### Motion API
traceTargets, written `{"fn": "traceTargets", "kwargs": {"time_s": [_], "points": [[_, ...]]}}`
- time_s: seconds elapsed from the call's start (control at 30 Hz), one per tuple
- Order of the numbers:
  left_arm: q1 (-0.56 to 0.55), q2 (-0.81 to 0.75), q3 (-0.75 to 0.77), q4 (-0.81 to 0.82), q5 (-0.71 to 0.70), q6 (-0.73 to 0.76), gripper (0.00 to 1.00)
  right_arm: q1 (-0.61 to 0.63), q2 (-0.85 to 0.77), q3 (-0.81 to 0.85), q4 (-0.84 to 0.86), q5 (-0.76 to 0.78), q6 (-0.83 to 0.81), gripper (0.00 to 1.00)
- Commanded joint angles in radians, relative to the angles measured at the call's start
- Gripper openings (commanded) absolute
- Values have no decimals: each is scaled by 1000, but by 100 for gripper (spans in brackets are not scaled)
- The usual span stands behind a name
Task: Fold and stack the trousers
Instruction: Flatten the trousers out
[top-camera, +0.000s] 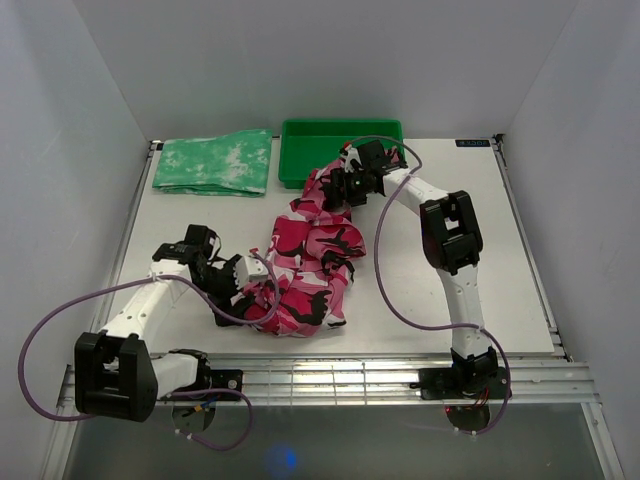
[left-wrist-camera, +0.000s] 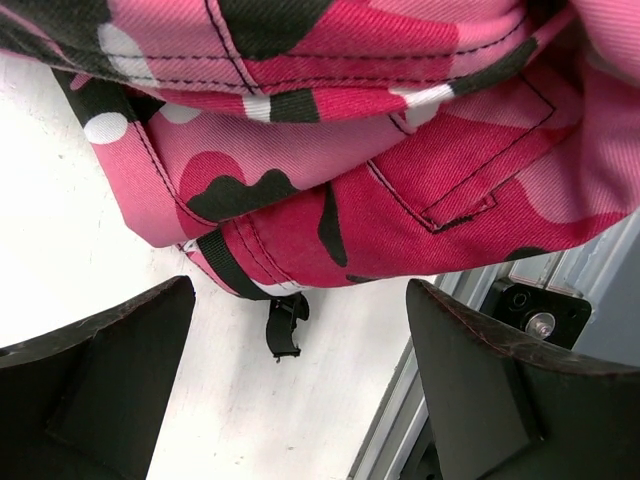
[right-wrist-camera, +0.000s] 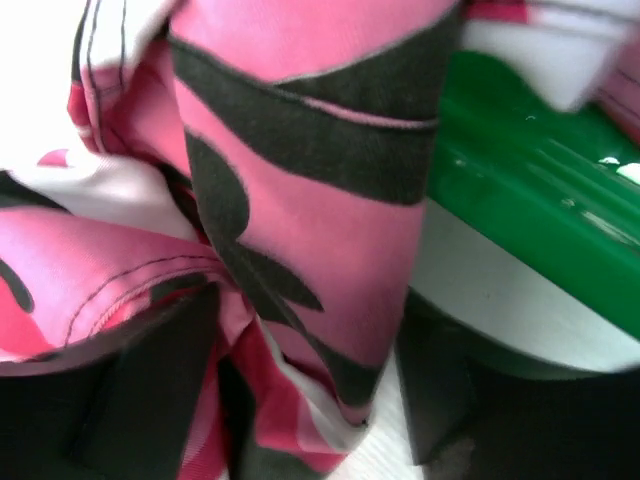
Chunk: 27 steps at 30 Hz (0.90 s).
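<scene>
Green bin (top-camera: 322, 150), seemingly against pink trousers (top-camera: 305, 272)

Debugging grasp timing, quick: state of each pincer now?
Left pincer: open, empty, short of the trousers.
Right pincer: straddles a trousers fold; not yet clamped.

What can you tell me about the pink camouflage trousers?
The trousers are soft cloth in pink, white and black camouflage, with dark stitched seams, a pocket outline and a black strap ending in a clip. They lie crumpled in a long heap on the white table, reaching from near its front edge to the green bin. A fold sits between the open fingers of the right hand; the open left hand is at the near end.
</scene>
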Motion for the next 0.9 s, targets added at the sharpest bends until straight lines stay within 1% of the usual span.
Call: {"fn": "traceTargets", "kwargs": {"time_s": [0.0,0.03,0.07,0.13,0.17,0.2,0.27,0.3,0.33,0.4,0.43,0.47,0.5,0.53,0.57,0.6,0.63,0.67,0.7,0.8,0.87], "points": [[-4,14,30,-19,28,-13,97,-4,-18,58,80,-90,55,61],[-6,22,23,-18,25,-13,97,-4,-29,61,88,-115,53,54],[-6,26,17,-15,20,-5,96,-4,-61,71,89,-126,47,39],[-4,35,-12,14,4,-3,90,-10,-130,76,109,-143,30,23],[-6,40,-20,22,2,0,87,-14,-161,70,120,-143,29,10],[-4,45,-27,31,4,0,78,-19,-190,65,131,-141,30,8],[-6,68,-27,60,13,-14,70,-34,-286,33,158,-141,29,8],[-4,77,-24,71,17,-17,62,-40,-320,18,164,-138,23,8],[-6,89,-20,91,20,-23,57,-50,-390,-2,174,-129,17,8],[-6,129,-17,113,19,-42,47,-60,-464,-75,183,-114,3,8],[-6,144,-15,131,14,-45,33,-68,-545,-108,183,-91,-3,8],[-6,163,-10,133,10,-48,24,-68,-591,-142,183,-75,-23,8],[-4,204,-4,134,2,-59,13,-68,-636,-219,177,-51,-37,8],[-1,224,3,142,-4,-72,0,-68,-738,-261,166,22,-52,8],[0,251,17,145,-7,-85,0,-68,-797,-351,149,61,-75,8],[3,261,23,150,-3,-89,0,-70,-851,-398,140,101,-91,8],[14,264,31,157,2,-95,0,-70,-970,-442,134,159,-108,8],[22,266,34,166,8,-102,0,-70,-1033,-484,122,185,-141,8],[31,269,34,189,16,-118,0,-70,-1141,-551,112,228,-157,8],[38,293,43,209,19,-135,0,-68,-1301,-603,53,277,-181,8],[45,313,69,206,20,-148,0,-68,-1349,-614,14,322,-212,8]]}}
